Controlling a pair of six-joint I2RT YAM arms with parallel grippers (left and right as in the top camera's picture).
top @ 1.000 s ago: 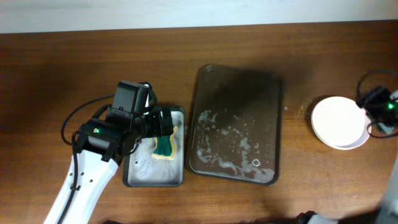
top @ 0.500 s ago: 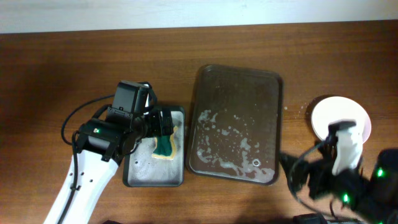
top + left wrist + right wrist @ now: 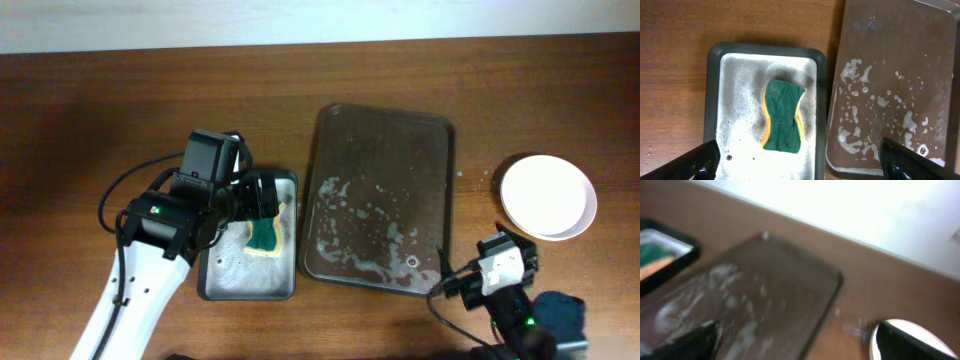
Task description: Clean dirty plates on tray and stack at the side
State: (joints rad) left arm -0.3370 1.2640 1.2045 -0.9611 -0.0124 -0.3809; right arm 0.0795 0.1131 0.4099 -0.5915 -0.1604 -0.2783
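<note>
My left fingers (image 3: 700,160) hang spread wide and empty over the green-and-yellow sponge (image 3: 783,122) in the small grey metal tray (image 3: 713,100). The right fingers (image 3: 697,339) look parted with nothing between, though that view is smeared. The round white plates (image 3: 548,196) sit stacked on the tabletop (image 3: 100,100) at 3 o'clock, off the sudsy dark brown rectangular tray (image 3: 380,150). My worry: the right arm (image 3: 500,270), well above the table at 5 o'clock, could clip the tray's lip or the stack
</note>
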